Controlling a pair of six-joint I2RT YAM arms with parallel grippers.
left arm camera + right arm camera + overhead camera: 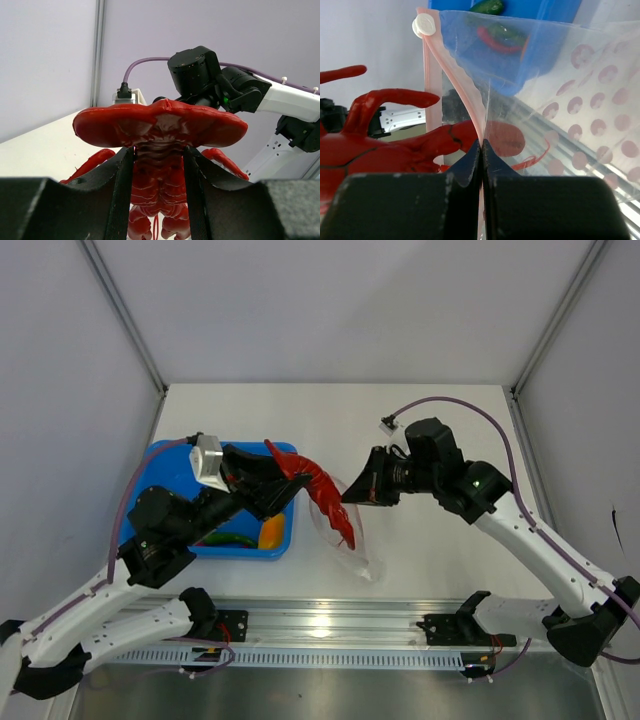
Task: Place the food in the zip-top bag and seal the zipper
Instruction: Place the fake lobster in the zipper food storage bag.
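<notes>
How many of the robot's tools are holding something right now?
2. The left tool is shut on the red lobster near its tail fan. The right tool pinches the zip-top bag at its pink zipper. Neither is hidden.

Bright, even white light fills every view, leaving only faint, soft shadows on the table (440, 430). Small glare spots sit on the metal rail (320, 625) along the near edge, and the zip-top bag (580, 75) shines with pale reflections.
</notes>
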